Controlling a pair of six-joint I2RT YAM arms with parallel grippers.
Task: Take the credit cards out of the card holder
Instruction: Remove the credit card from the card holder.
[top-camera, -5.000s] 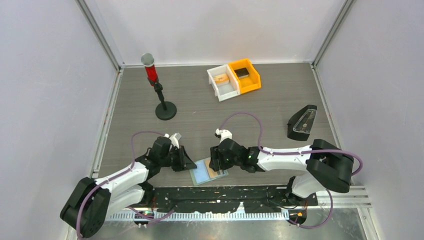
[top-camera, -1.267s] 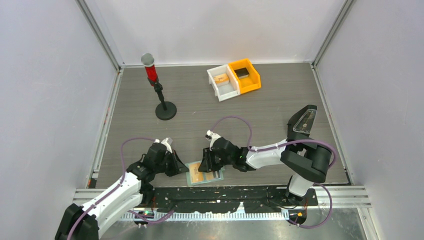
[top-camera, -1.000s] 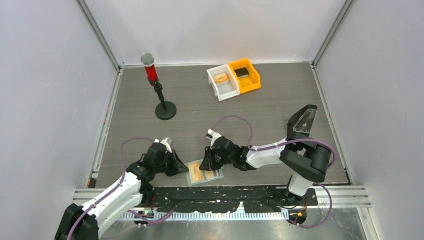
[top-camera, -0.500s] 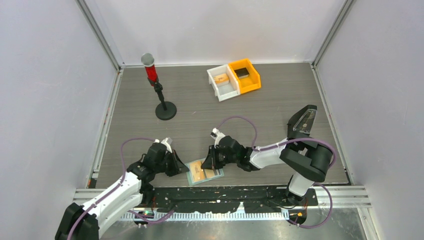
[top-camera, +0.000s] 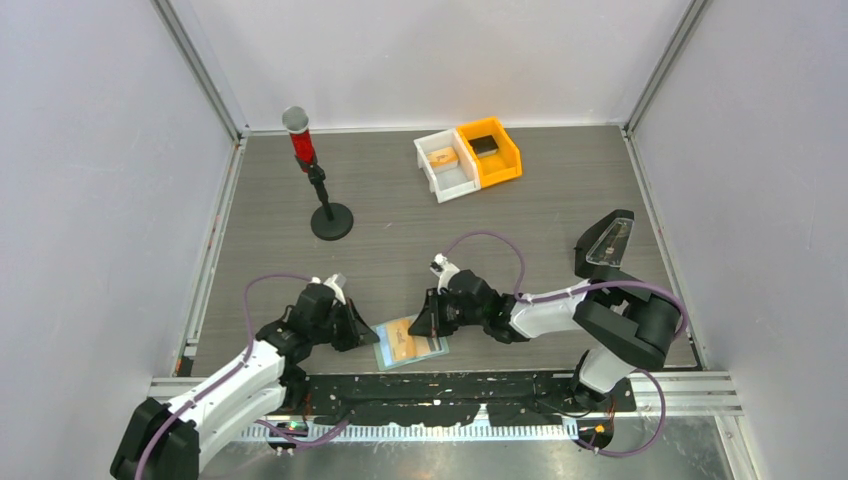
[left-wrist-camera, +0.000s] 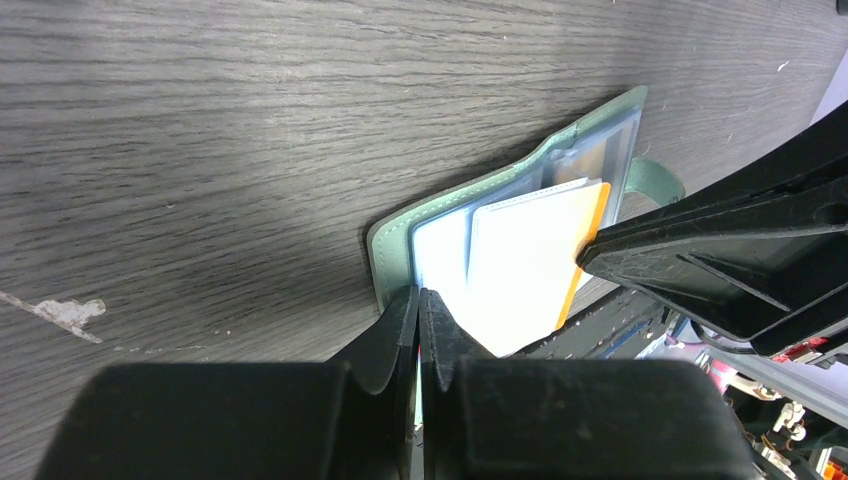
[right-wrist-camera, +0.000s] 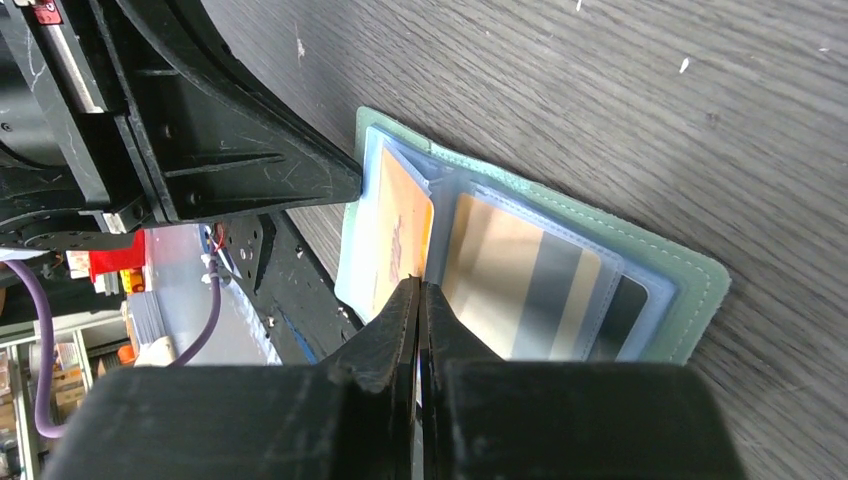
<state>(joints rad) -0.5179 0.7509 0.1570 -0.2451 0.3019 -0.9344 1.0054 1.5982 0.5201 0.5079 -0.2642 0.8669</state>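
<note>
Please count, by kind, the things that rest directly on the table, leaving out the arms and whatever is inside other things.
Bins: 2, the white bin and the orange bin
Card holder: 1
Red-topped stand: 1
Black wedge-shaped object: 1
Total: 5

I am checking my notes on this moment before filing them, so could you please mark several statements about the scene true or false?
1. The card holder lies open on the table. True.
2. Both hands are wide open. False: the left hand and the right hand are both shut.
3. The orange bin holds a black block. True.
4. The card holder sits beside the red-topped stand. False: it lies near the table's front edge, between the hands, far from that stand.
5. The right hand's tips meet at the edge of the tan-orange card. True.
</note>
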